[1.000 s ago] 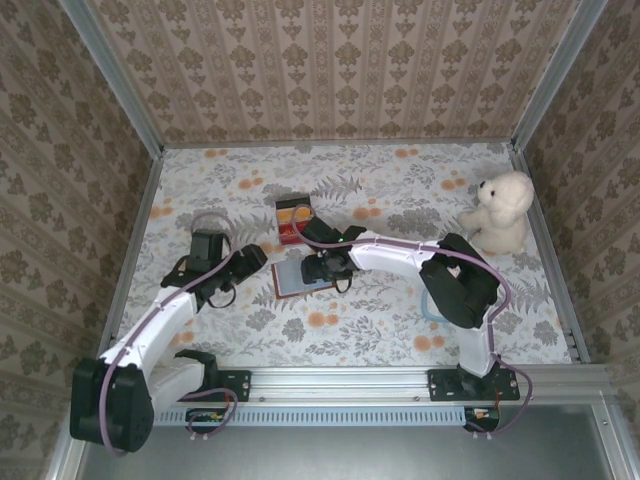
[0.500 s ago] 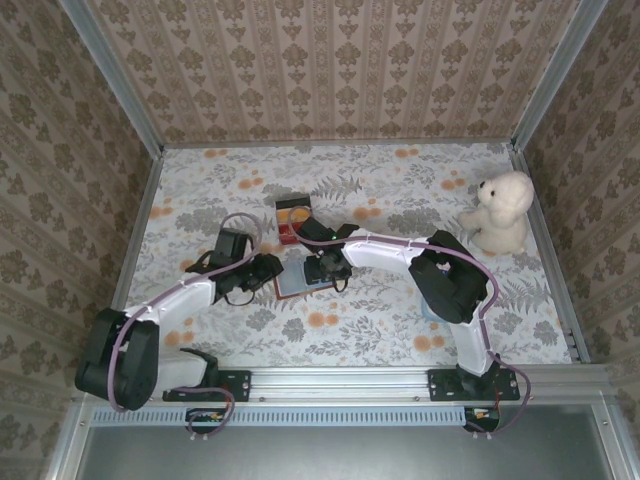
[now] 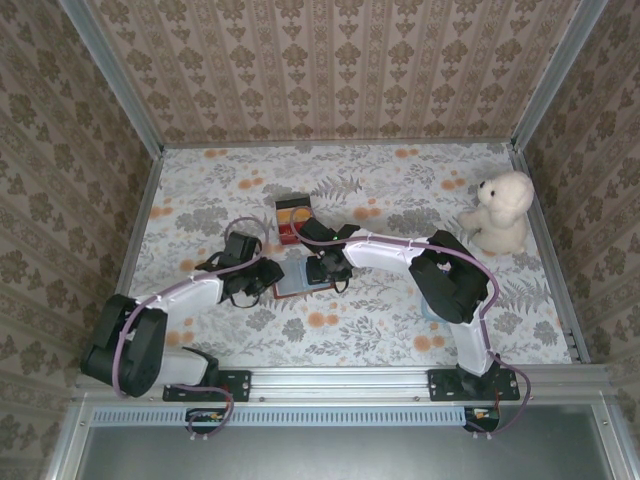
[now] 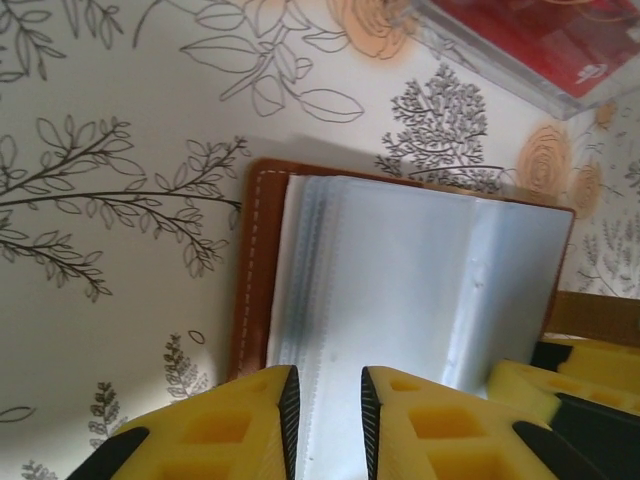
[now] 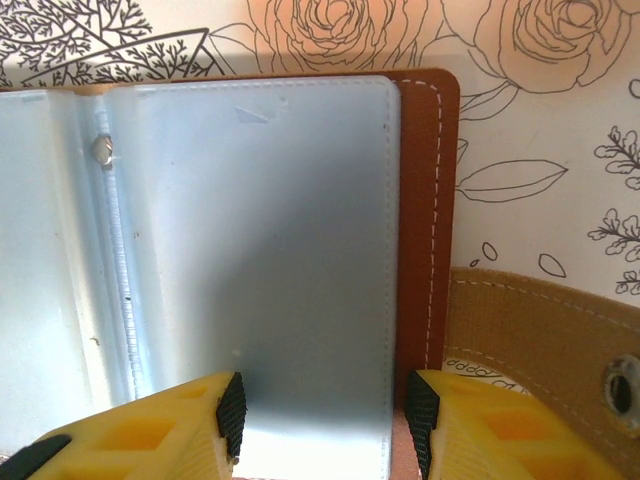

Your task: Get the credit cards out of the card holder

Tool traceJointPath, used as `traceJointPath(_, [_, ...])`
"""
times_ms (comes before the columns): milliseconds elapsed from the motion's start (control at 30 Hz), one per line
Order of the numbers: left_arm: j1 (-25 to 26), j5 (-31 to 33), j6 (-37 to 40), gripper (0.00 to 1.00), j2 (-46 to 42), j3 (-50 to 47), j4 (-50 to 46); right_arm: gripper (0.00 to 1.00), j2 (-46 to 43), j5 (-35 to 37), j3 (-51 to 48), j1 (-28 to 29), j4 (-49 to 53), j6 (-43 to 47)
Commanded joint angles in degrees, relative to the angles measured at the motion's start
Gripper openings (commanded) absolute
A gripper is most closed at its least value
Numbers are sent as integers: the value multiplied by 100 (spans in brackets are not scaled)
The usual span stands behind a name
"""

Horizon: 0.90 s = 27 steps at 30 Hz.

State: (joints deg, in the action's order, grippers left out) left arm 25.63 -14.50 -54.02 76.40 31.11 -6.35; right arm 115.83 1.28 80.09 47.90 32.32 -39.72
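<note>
card holder (image 3: 297, 284) open mid bench (image 3: 400, 190) betw my hands | clear sleeves (image 4: 420, 280) inside, contents unclear | L hand (image 4: 327, 385) narrow astride sleeve edge, grip can't tell | R hand (image 5: 322, 395) half-wide | black box (image 3: 293, 218) far side: red/yellow stuff

Card holder (image 3: 298, 282): open, flat on the floral tablecloth (image 3: 400, 190) near its middle, inner side up. Brown leather cover, rounded corners, pale stitching along the edge. Inside, bluish-grey translucent plastic sleeves (image 5: 250, 250), stacked, bound along a central spine, small metal rivet (image 5: 102, 150) at one end.
</note>
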Motion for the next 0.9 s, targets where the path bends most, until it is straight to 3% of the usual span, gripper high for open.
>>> traceJointPath(0, [15, 24, -62, 26, 163, -61, 90, 51, 95, -195, -238, 25, 119, -114])
traceJointPath(467, [207, -351, 4, 11, 554, -17, 471, 47, 106, -368, -424, 24, -32, -184])
traceJointPath(867, [223, -819, 182, 13, 499, 17, 755, 47, 150, -418, -446, 29, -105, -194])
